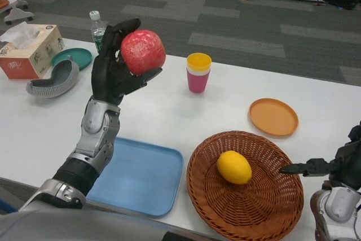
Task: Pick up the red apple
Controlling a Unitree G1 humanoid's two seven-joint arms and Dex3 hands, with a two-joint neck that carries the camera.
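one tissue box (31,49) is sitting at the far left of the white counter (169,111), orange and cream, with print on its side too small to read. just in front of it one grey curved piece (53,80) is lying beside one teal plate (76,56). one clear bottle (97,29) with a white cap is standing behind the left hand (115,66), its label unreadable.

the left hand is holding the one red apple (142,52) up in the air, well above the counter, its fingers (121,29) wrapping over the top and back of the fruit while the thumb is pressing from below. one blue tray (141,176) is lying under the raised forearm near the front edge.

two cups are standing nested near the middle, a yellow cup (199,61) inside a pink cup (197,80). one brown wicker basket (248,210) is holding one lemon (234,166). one orange plate (273,117) is lying behind the basket. the right hand (333,167) is hovering at the basket's right rim, holding nothing, one finger pointing left; the rest of the hand is partly cut off by the frame edge.
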